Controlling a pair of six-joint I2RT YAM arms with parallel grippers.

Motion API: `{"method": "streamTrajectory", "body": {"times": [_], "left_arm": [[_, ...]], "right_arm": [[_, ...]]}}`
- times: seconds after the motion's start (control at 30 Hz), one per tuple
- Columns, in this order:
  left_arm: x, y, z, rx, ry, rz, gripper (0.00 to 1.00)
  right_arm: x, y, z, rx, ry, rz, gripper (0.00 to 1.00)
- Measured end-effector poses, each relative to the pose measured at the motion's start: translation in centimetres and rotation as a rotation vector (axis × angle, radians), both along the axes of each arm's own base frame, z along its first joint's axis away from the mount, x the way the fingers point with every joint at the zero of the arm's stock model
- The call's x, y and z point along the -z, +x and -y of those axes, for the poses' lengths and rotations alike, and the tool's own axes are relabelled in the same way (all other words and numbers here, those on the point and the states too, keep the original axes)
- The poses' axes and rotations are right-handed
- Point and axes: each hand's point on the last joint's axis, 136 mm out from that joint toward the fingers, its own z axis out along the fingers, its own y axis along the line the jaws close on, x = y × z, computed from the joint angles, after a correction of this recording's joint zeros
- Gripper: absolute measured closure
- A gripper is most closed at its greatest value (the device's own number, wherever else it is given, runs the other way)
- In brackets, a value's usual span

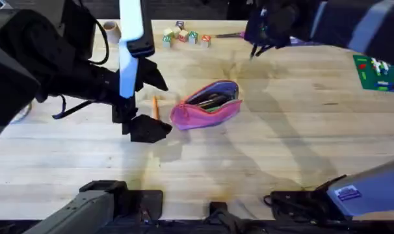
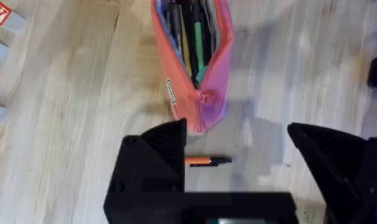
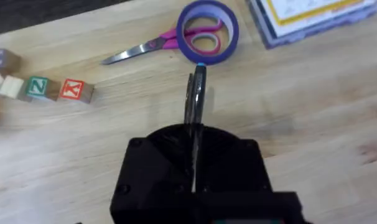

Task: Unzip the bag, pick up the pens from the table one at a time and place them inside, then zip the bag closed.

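Observation:
The pink bag (image 1: pixel 207 104) lies at the middle of the table (image 1: pixel 301 143) with its zipper open and several pens inside; the left wrist view looks into it (image 2: pixel 207 81). An orange pen (image 1: pixel 155 107) with dark ends rests on the wood just left of the bag. My left gripper (image 1: pixel 144 125) hovers over that pen (image 2: pixel 207 160), open (image 2: pixel 238 143), one finger on each side of it. My right gripper (image 1: pixel 262 39) is raised at the far side, shut on a slim dark pen (image 3: pixel 196 93) that sticks out past its fingertips (image 3: pixel 193 127).
Lettered wooden blocks (image 1: pixel 184 36) stand along the far edge. Pink-handled scissors (image 3: pixel 157 43) and a purple tape roll (image 3: pixel 208 31) lie beyond the right gripper. A green board (image 1: pixel 379 71) sits at the far right.

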Motion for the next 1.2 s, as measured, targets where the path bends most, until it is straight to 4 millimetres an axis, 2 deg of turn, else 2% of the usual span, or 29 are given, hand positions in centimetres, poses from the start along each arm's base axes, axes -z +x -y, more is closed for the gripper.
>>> {"method": "streamTrajectory", "body": {"times": [0.27,0.53,0.6,0.63,0.83,0.87,1.03,1.2], "left_arm": [[0.0,0.0,0.0,0.000,0.000,0.000,0.006],[0.0,0.0,0.0,0.000,0.000,0.000,0.005],[0.0,0.0,0.0,0.000,0.000,0.000,0.006],[0.0,0.0,0.0,0.000,0.000,0.000,0.006],[0.0,0.0,0.0,0.000,0.000,0.000,0.006],[0.0,0.0,0.0,0.000,0.000,0.000,0.006],[0.0,0.0,0.0,0.000,0.000,0.000,0.006],[0.0,0.0,0.0,0.000,0.000,0.000,0.006]], "right_arm": [[-4.2,-1.2,0.0,-0.180,-0.128,0.024,0.972],[-6.9,-4.2,-2.6,-0.487,-0.145,0.007,0.967],[-7.0,-5.0,-3.3,-0.564,-0.147,-0.008,0.967],[-6.8,-6.4,-4.2,-0.675,-0.151,-0.038,0.967],[-6.3,-9.1,-5.9,-0.916,-0.181,-0.084,0.967],[-5.4,-11.3,-6.5,-1.081,-0.217,-0.138,0.967],[-3.7,-15.2,-7.3,-1.390,-0.284,-0.214,0.967],[-3.7,-16.2,-8.0,-1.569,-0.352,-0.166,0.967]]}}
